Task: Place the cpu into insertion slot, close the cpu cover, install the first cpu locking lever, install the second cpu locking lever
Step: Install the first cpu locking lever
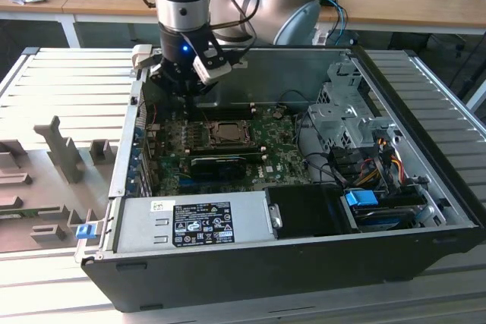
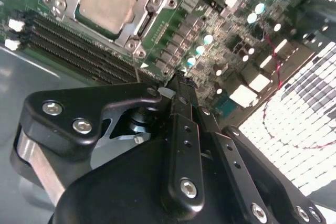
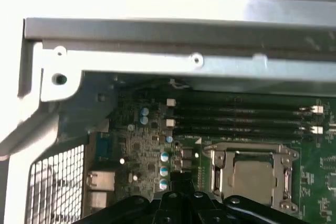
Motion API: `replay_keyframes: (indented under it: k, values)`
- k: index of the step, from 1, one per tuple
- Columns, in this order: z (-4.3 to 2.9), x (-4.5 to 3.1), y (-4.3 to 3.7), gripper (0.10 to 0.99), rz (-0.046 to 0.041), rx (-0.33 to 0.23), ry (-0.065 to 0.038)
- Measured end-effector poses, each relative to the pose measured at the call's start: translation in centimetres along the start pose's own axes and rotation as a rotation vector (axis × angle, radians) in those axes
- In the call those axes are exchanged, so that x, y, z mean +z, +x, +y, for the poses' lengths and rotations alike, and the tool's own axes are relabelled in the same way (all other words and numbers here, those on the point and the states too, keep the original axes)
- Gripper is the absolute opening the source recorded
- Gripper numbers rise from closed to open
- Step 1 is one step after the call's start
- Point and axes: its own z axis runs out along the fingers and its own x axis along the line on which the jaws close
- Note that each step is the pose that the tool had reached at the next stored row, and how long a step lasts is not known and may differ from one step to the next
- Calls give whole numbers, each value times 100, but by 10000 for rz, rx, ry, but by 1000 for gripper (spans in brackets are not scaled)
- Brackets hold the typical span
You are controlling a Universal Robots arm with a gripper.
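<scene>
At the far left of the exterior view, grey moulded fixtures [image 1: 57,146] stand on the ribbed table [image 1: 68,66], and a small blue clip [image 1: 83,229] sits by the near corner of the open computer case [image 1: 266,271]. A silver power supply [image 1: 190,221] lies along the front wall of the case. Above the case's upper left part, the arm comes straight down. Its gripper [image 1: 186,95] hangs over the back left of the green motherboard [image 1: 281,157], close to the board and touching nothing that I can make out. In both wrist views the gripper [image 2: 178,81] [image 3: 181,183] has its jaws drawn tight together with nothing between them. Just right of it and a little nearer the front, about mid-frame in the exterior view, is the cpu [image 1: 225,133]. It lies flat in the insertion slot, which it hides, with its grey top facing up. The cpu cover [image 2: 143,22] is folded down over the chip and frames it on all sides. In both wrist views the cpu [image 2: 107,1] [image 3: 251,174] lies apart from the fingertips, with the long black memory slots [image 3: 236,114] beside the socket. I cannot tell how the locking levers stand. Further right stand a metal drive cage [image 1: 342,111], a bundle of coloured cables [image 1: 383,158] and a blue tab [image 1: 361,199]. A desk [image 1: 410,1] runs along the top right.
</scene>
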Motion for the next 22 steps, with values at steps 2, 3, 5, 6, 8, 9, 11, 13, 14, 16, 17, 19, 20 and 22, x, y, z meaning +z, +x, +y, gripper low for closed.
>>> replay_keyframes:
  k: [2, 3, 5, 6, 8, 9, 11, 13, 14, 16, 17, 19, 20, 22]
  values:
    - [40, 10, 1, 106, -1, -1, -1]
    - [58, 13, 1, 106, -1, 0, -1]
    - [90, 17, 2, 106, -2, 1, -1]
    - [106, 18, 3, 106, 0, -1, -1]
    - [144, 22, 2, 106, 1, -2, 1]
    - [150, 23, 2, 106, -1, 0, 0]
    - [171, 25, 2, 106, 0, -1, 1]
    - [192, 26, 0, 106, 1, 0, 11]
    - [200, 28, -4, 106, 0, 0, 22]
    - [204, 30, -15, 106, 1, -2, 46]
    - [205, 31, -21, 106, 2, -2, 55]
    - [204, 33, -54, 106, 3, 0, 64]
    - [203, 35, -76, 106, 3, 1, 64]
    - [200, 40, -120, 106, 3, -2, 70]
